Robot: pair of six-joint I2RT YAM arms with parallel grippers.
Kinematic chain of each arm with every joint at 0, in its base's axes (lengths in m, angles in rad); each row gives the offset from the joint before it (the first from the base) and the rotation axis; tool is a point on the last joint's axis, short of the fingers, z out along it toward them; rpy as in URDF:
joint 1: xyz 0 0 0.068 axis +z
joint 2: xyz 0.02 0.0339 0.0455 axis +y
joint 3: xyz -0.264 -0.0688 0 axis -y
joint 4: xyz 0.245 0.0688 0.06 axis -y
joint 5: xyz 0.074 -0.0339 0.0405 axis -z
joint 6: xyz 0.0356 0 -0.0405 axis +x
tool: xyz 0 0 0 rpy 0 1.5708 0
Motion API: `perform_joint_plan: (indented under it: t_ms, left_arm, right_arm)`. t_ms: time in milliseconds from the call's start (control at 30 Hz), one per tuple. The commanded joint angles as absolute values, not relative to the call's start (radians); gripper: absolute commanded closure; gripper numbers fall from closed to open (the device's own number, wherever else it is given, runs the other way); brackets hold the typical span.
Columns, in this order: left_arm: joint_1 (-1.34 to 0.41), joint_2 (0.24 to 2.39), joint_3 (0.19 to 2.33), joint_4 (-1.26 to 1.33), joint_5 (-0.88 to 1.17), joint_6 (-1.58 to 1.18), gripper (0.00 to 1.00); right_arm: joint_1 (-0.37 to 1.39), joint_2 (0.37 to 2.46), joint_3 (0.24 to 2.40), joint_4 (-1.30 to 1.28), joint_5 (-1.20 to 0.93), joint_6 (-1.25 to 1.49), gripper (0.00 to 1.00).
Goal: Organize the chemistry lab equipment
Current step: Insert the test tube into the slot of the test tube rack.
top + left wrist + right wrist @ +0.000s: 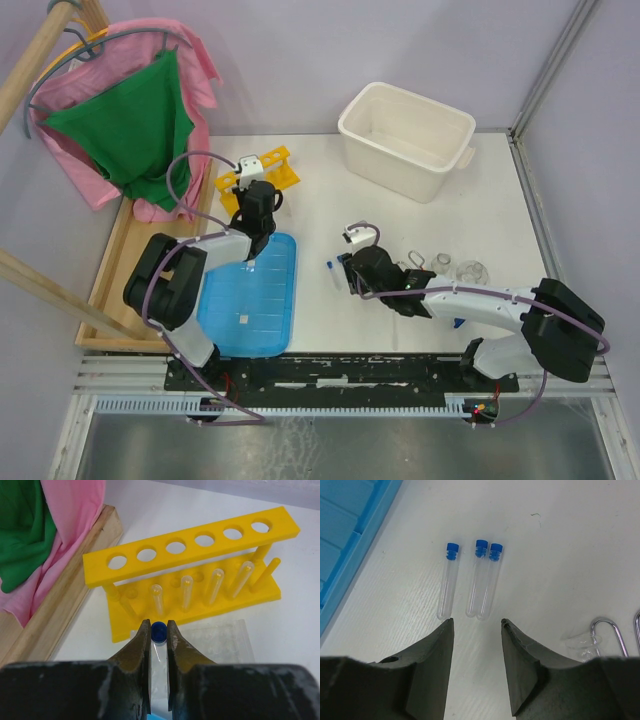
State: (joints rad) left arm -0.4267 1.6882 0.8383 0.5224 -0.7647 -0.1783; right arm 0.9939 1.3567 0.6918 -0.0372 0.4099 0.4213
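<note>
My left gripper (159, 630) is shut on a clear blue-capped tube (159, 631), cap at the fingertips, held just in front of the yellow tube rack (195, 542). Several clear tubes stand in the rack's lower row. In the top view this gripper (249, 191) hangs over the far edge of the blue lid, near the rack (262, 175). My right gripper (476, 621) is open and empty, just short of three blue-capped tubes (476, 577) lying side by side on the table. Metal tongs (610, 632) lie to its right. Two glass flasks (470, 270) sit beyond the right arm.
A flat blue ribbed lid (250, 300) lies under the left arm. A large white tub (408, 140) stands at the back right. A wooden tray (115, 270) and pink and green cloths (130, 120) fill the left side. A clear plastic sheet (220, 640) lies before the rack.
</note>
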Motion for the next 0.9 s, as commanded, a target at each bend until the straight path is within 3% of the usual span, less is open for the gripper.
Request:
perform_joint_plan:
  t_ms: [0, 867]
  left_arm:
    - [-0.421, 1.698, 0.889, 0.598, -0.785, -0.138, 0.97]
    - [-0.408, 1.761, 0.915, 0.59, -0.789, -0.151, 0.97]
  right_arm:
    - [0.981, 1.359, 0.729, 0.012, 0.396, 0.411, 0.49]
    - [0.961, 1.382, 0.739, 0.014, 0.373, 0.401, 0.49]
